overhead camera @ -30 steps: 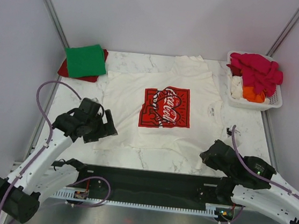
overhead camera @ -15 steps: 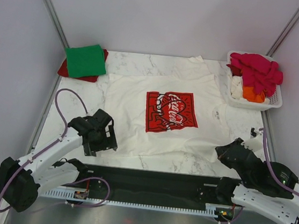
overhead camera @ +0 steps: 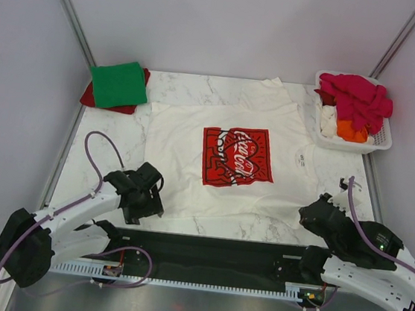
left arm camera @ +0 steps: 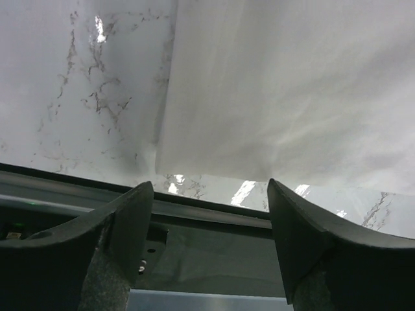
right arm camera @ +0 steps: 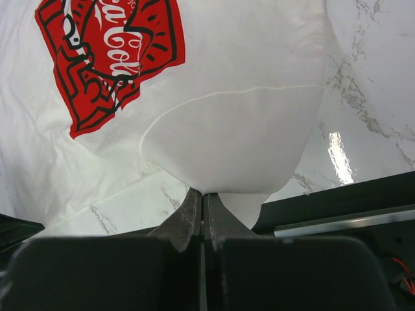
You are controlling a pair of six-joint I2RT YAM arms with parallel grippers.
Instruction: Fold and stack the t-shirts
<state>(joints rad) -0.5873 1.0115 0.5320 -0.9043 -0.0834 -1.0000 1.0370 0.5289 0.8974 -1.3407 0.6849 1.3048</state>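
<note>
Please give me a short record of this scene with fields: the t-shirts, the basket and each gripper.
white t-shirt: spread on the table, red print up
green t-shirt: folded, far left corner, on the red t-shirt
basket: far right, holds magenta t-shirt and orange t-shirt, crumpled
left gripper: open, by the white t-shirt's near left corner, holding nothing
right gripper: shut on the white t-shirt's near right edge

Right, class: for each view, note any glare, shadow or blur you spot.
Top view: even light, all sharp. Left wrist view: glare spots on the marble table, left gripper dark. Right wrist view: glare streak on the table; red print on the shirt is crisp.
</note>
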